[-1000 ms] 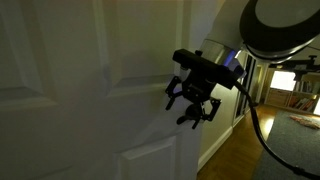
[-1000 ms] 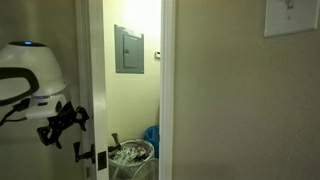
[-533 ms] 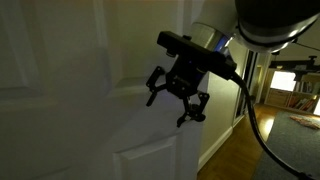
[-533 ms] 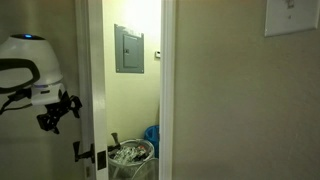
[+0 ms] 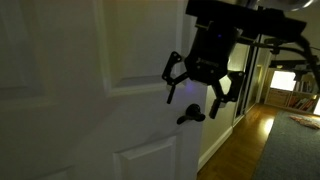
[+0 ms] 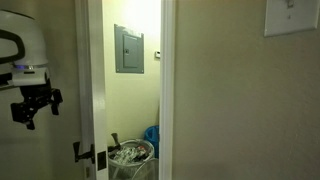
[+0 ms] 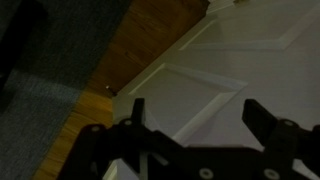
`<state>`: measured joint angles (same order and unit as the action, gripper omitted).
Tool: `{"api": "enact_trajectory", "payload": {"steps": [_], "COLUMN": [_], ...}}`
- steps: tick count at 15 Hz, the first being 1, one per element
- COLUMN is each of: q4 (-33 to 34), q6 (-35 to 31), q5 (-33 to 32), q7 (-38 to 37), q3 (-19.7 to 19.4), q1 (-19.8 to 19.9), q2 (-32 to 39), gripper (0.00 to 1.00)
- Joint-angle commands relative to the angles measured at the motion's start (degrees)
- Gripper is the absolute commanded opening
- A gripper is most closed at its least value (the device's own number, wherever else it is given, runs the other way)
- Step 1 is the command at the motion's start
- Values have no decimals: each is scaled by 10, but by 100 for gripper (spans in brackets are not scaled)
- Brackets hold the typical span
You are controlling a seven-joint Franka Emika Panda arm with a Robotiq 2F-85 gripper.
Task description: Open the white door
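The white door (image 5: 70, 90) with raised panels fills the near side of an exterior view; its small dark lever handle (image 5: 190, 117) sits near the door's free edge. My gripper (image 5: 197, 88) is open and empty, just above the handle and close to the door face without touching the handle. In an exterior view the door (image 6: 60, 60) stands ajar, with the handle (image 6: 78, 152) low at its edge and my gripper (image 6: 30, 105) up and left of it. In the wrist view the open fingers (image 7: 197, 115) frame the door's panels (image 7: 230, 60).
Through the gap are a grey wall panel (image 6: 128, 48), a waste bin (image 6: 130, 155) and a blue bag (image 6: 152, 138). A plain wall with a light switch (image 6: 290, 15) is beside the opening. Wood floor (image 5: 235, 150) and grey carpet (image 5: 295, 150) lie past the door edge.
My gripper has risen from beside the lever handle to above it and turned. In the view of the doorway the arm has moved left, away from the door edge.
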<state>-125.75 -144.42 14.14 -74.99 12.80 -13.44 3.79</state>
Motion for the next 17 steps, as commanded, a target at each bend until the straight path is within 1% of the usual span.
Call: {"api": "enact_trajectory", "payload": {"steps": [1, 4, 7, 9, 11, 12, 14, 17], "q4": [-76, -121, -160, -179, -191, -162, -173, -175], "q6": [77, 116, 124, 125, 123, 114, 114, 114], "q5": [-28, -24, -20, -16, -15, -16, -16, -16], "q7": [30, 74, 85, 89, 80, 79, 79, 79], "q3": [-9, -18, -29, -37, -41, -30, -34, -34], "q1": [9, 23, 43, 58, 73, 69, 78, 78], "q2": [-110, -178, -232, -256, -268, -232, -243, -245], "gripper": [100, 100, 100, 100, 100, 100, 100, 100]}}
